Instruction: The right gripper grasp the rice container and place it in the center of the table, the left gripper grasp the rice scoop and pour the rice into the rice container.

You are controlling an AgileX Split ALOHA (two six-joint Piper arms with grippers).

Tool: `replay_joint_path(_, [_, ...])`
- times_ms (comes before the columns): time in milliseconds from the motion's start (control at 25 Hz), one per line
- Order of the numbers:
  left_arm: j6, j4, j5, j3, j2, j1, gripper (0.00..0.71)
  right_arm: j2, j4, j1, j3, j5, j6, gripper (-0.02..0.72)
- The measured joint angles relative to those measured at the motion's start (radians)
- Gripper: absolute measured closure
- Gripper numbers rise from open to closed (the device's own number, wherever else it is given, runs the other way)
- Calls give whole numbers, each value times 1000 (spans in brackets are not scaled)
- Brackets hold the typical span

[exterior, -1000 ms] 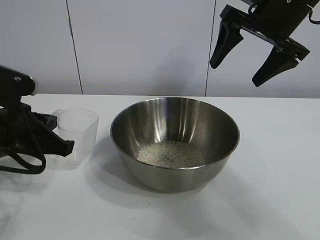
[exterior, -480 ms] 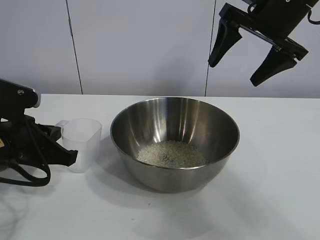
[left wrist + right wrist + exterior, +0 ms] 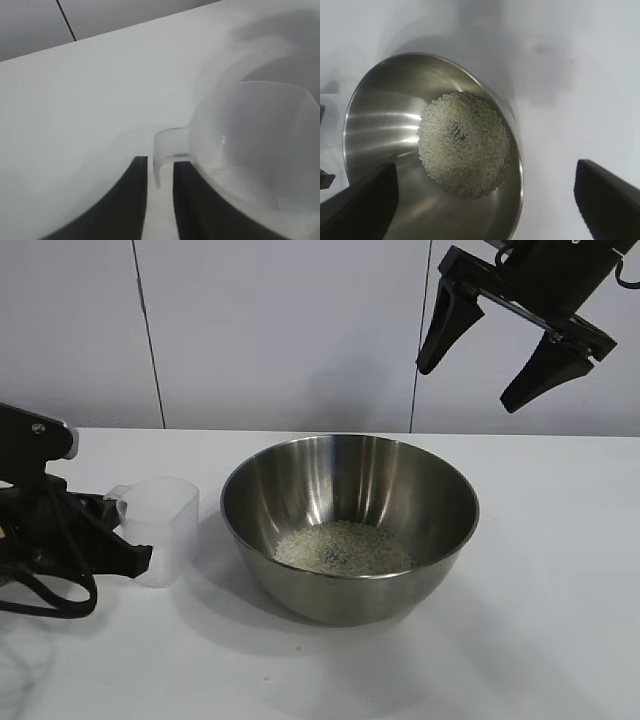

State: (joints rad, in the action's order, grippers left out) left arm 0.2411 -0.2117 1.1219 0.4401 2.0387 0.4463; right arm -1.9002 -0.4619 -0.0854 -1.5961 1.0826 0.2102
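White surface [image 3: 560,570] and pale panelled wall are filling the exterior view. Rice container [image 3: 350,525] is sitting at frame centre, with the rice [image 3: 343,547] lying as a pale pile at its bottom. Right pincer [image 3: 487,348] is hanging at upper right, high above the bowl, fingers spread wide, holding nothing. Left pincer [image 3: 128,538] is sitting low at the left edge; in the left wrist view its two fingers are lying narrowly either side of the handle tab of the rice scoop [image 3: 250,150], opening and no longer gripping it. Scoop is standing upright on the surface just beside the bowl's left wall, looking empty.

Judgement: pouring appears done; the step in hand is setting the scoop down and letting go. To do it well, the scoop base should be resting flat as the fingers part, and the arm should be backing straight away from the tab so the light cup is not tipping toward the bowl.

Hard to make out: whether the scoop base is fully touching the surface.
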Motion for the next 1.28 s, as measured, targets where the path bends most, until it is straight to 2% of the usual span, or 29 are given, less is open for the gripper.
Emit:
replay_joint_path(240, [0,0,12,-66,0,0,254,0,-2,0,0,2,0,43])
replay_joint_path(400, [0,0,22,-126,0,0,139,0,-2,0,0,3,0,43])
replay_joint_path(600, [-13,0,26,-203,-38,0,105,0,-2,0,0,3,0,43])
replay_joint_path(840, [-19,-60,17,-251,-211,0,100,0,-2,0,0,3,0,43])
replay_joint_path(920, [-20,-80,-69,-249,-305,-1,101,0,-2,0,0,3,0,43])
replay_joint_path(1040, [-21,-89,-301,-221,-446,-1,98,0,-2,0,0,3,0,43])
replay_joint_path(1120, [-21,-92,-483,-172,-536,-1,80,0,-2,0,0,3,0,43])
replay_joint_path(1280, [-21,-92,-933,24,-675,-1,35,0,-2,0,0,3,0,43])
